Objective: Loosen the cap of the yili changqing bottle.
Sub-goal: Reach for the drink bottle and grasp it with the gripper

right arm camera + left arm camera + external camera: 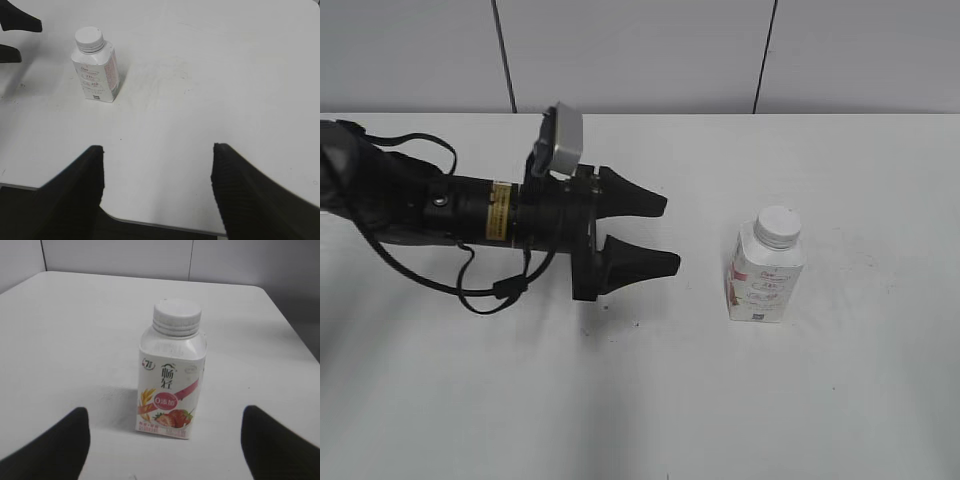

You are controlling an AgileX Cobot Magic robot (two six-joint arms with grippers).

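The yili changqing bottle [766, 277] stands upright on the white table, right of centre, with its white ribbed cap [778, 226] on the neck. My left gripper [665, 234] is open and empty, level with the bottle and a short way to its left, its jaws pointing at it. In the left wrist view the bottle [170, 385] and cap [177, 316] sit ahead between the two open fingers [162, 437]. My right gripper [157, 150] is open and empty over the table's near edge, far from the bottle [97, 67] and its cap [89, 38]. The right arm is outside the exterior view.
The white table [650, 400] ends at a grey panelled wall [640, 50] behind. The table's front edge [165, 225] shows below my right gripper. The left arm's cables [470, 285] hang close to the tabletop.
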